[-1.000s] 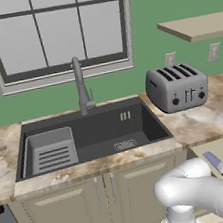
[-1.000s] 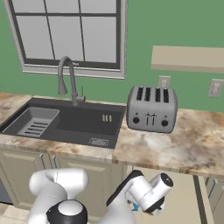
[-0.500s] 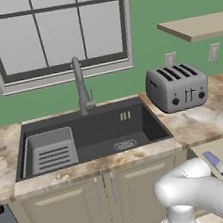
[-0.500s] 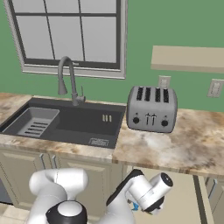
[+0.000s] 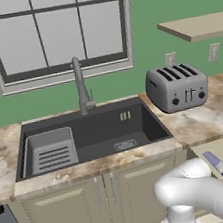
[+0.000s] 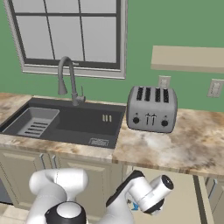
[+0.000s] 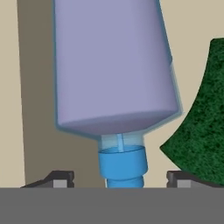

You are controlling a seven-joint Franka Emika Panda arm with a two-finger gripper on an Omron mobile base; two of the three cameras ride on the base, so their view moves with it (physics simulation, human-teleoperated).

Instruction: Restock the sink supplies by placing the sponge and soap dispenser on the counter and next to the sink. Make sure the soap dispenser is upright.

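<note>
The soap dispenser (image 7: 113,65), a lavender bottle with a blue pump (image 7: 122,164), lies on its side on the tan floor of an open drawer (image 5: 214,144) below the counter (image 5: 210,119). My gripper (image 7: 120,179) is right over it and open. Its fingertips (image 7: 59,178) stand on either side of the pump, with a gap on each side. The sponge (image 7: 201,118) lies just to the bottle's right, its dark green top showing. In the left base view the soap dispenser (image 5: 212,159) lies beside my lowered hand. The sink (image 5: 101,130) is set into the counter to the left.
A silver toaster (image 5: 176,87) stands on the counter right of the sink. A grey drying rack (image 5: 51,150) fills the sink's left part and a tall faucet (image 5: 81,85) rises behind it. A tan wall shelf (image 5: 197,27) hangs above the toaster.
</note>
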